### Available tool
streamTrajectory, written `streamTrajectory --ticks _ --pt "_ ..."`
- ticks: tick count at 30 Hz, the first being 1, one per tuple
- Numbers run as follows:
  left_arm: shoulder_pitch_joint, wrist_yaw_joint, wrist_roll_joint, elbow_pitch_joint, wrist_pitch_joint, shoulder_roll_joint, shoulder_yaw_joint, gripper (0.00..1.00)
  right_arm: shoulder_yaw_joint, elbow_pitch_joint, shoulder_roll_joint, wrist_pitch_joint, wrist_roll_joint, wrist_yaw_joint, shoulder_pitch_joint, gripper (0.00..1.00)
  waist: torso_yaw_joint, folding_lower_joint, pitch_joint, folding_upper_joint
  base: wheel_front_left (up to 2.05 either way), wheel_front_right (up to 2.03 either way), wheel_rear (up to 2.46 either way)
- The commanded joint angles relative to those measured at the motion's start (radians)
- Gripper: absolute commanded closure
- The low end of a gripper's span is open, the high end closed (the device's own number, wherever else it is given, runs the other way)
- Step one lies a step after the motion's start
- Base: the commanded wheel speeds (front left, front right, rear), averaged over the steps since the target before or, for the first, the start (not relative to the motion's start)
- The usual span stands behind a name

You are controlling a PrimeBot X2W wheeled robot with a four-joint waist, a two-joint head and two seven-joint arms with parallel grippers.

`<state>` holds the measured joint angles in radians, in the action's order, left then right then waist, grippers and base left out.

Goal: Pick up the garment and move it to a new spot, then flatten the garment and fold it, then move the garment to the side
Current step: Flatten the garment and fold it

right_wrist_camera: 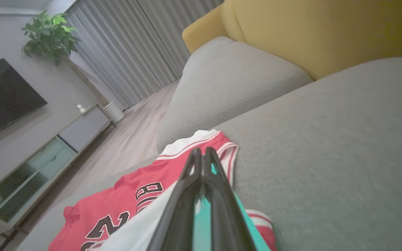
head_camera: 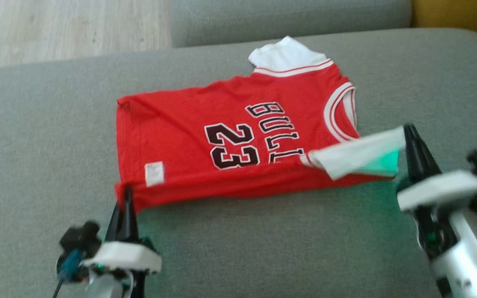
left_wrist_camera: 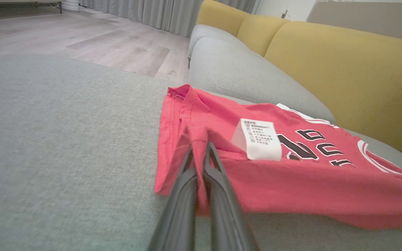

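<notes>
left gripper: clenched on the hem corner of the jersey at its fingertips | right gripper: clenched on the white sleeve | jersey: spread on grey cushion, ahead of and between both grippers

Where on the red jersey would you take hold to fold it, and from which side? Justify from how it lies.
Grip the near edge at both ends: the hem corner and the white sleeve, coming from the robot's side. The red jersey lies flat with that long edge nearest, so its ends lift easily. The left gripper and right gripper are shut on just these points.
</notes>
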<state>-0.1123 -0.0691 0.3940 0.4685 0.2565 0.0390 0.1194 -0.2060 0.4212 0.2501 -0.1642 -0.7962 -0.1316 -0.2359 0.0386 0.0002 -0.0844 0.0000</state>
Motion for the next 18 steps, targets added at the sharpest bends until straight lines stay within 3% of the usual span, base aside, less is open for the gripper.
streamTrajectory --ticks 1,11,12,13,14,18 --pt "-0.062 0.011 -0.012 -0.003 0.005 0.011 -0.014 1.0 -0.033 -0.008 0.016 0.012 0.015 0.001 -0.063 1.0 -0.01 -0.0002 -0.023 0.0 0.0 0.0 0.0" --pt "-0.233 0.05 -0.025 0.134 0.005 0.011 0.025 1.0 -0.133 0.215 0.007 -0.016 0.107 0.001 -0.313 1.0 -0.029 -0.0002 -0.087 0.0 0.0 0.0 0.0" --pt "-0.252 0.058 -0.025 0.151 0.005 0.011 0.023 0.82 -0.141 0.261 0.001 -0.038 0.115 0.001 -0.346 1.0 -0.03 -0.0002 -0.09 0.0 0.0 0.0 0.0" --pt "-0.258 0.065 -0.028 0.158 0.005 0.011 0.022 0.29 -0.137 0.285 0.0 -0.052 0.122 0.001 -0.36 0.68 -0.03 -0.0002 -0.091 0.0 0.0 0.0 0.0" --pt "-0.262 0.073 -0.031 0.162 0.005 0.011 0.02 0.0 -0.131 0.305 0.001 -0.069 0.137 0.001 -0.374 0.0 -0.031 -0.0002 -0.09 0.0 0.0 0.0 0.0" --pt "-0.248 0.101 -0.045 0.141 0.005 0.011 0.002 0.0 -0.098 0.325 0.002 -0.096 0.222 0.001 -0.399 0.0 -0.031 -0.0002 -0.08 0.0 0.0 0.0 0.0"
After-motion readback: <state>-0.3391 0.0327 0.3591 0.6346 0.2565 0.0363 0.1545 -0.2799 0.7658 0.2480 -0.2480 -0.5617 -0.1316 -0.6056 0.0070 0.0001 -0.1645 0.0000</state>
